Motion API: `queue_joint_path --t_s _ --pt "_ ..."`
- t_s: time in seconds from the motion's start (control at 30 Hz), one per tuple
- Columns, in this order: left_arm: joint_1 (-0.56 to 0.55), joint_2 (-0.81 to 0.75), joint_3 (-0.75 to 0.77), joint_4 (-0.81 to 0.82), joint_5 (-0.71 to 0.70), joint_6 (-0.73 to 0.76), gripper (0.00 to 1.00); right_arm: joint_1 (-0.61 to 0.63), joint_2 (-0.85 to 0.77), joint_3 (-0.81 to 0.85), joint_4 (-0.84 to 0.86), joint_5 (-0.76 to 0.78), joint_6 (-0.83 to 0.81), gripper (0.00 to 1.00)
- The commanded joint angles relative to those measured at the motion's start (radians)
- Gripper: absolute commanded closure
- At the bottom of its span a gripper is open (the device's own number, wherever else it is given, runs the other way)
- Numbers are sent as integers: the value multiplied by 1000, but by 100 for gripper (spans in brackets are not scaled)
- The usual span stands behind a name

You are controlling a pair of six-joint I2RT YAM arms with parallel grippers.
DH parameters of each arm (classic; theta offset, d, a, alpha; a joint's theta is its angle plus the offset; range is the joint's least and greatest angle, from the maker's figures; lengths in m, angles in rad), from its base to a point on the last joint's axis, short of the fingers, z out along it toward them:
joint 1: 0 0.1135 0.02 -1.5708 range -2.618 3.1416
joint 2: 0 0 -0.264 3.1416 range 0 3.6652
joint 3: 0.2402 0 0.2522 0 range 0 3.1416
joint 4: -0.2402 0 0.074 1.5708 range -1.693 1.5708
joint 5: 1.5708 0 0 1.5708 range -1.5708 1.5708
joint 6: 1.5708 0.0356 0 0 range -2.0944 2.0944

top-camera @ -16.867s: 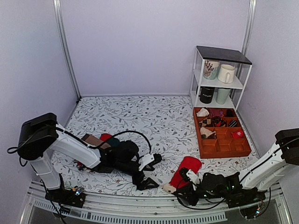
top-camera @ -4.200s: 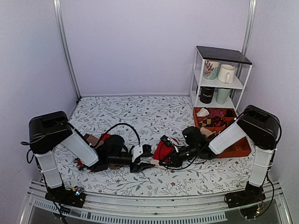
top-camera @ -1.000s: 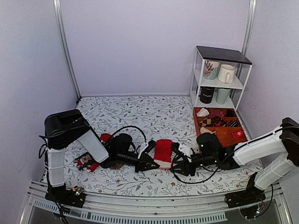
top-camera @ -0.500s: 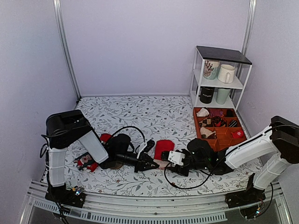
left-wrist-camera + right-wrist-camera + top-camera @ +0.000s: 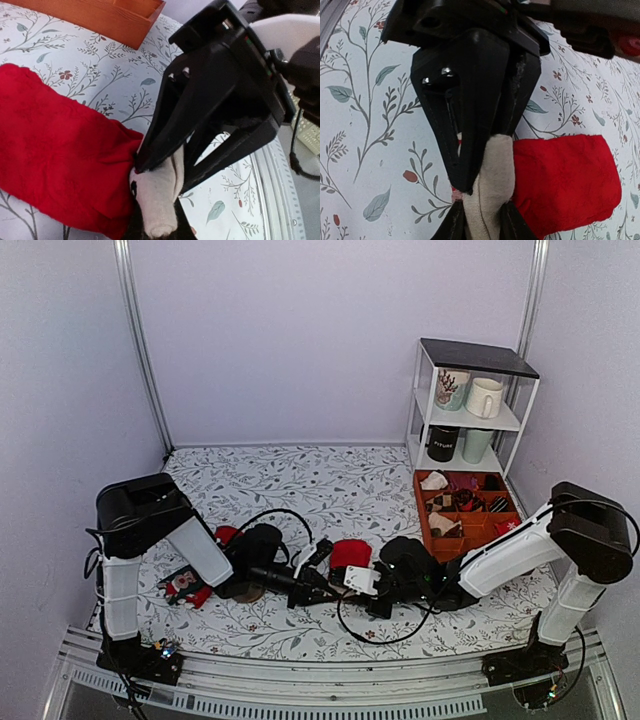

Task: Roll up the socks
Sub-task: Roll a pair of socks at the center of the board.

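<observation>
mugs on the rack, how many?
4. Patterned mug and white mug on the upper shelf; black mug and pale green mug on the lower shelf. Others could be hidden behind.

Two robot arms (image 5: 195, 545) (image 5: 505, 555), four mugs (image 5: 484, 397), one shelf rack (image 5: 478, 356), one wooden tray (image 5: 421, 508); several red socks
</observation>
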Motion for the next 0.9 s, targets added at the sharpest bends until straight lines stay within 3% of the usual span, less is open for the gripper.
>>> queue_joint_path --t_s 0.0,0.13,0.37,0.57,0.73,0.87 --pt "7 133 -56 -399 -47 -28 100 2 55 34 -72 -27 59 79" --pt "6 122 -57 -386 -46 -22 100 -13 67 38 -108 -71 122 86" --pt "6 -30 -92 -344 -150 51 81 -56 115 42 -190 -211 235 90" --pt "3 -229 -134 -338 -311 173 65 -106 150 102 -329 -374 285 90" --pt "-37 -421 -209 -308 -465 270 62 -158 199 141 -410 -508 324 90" --pt "-120 -620 -274 -296 -668 376 62 -182 266 200 -489 -576 369 90"
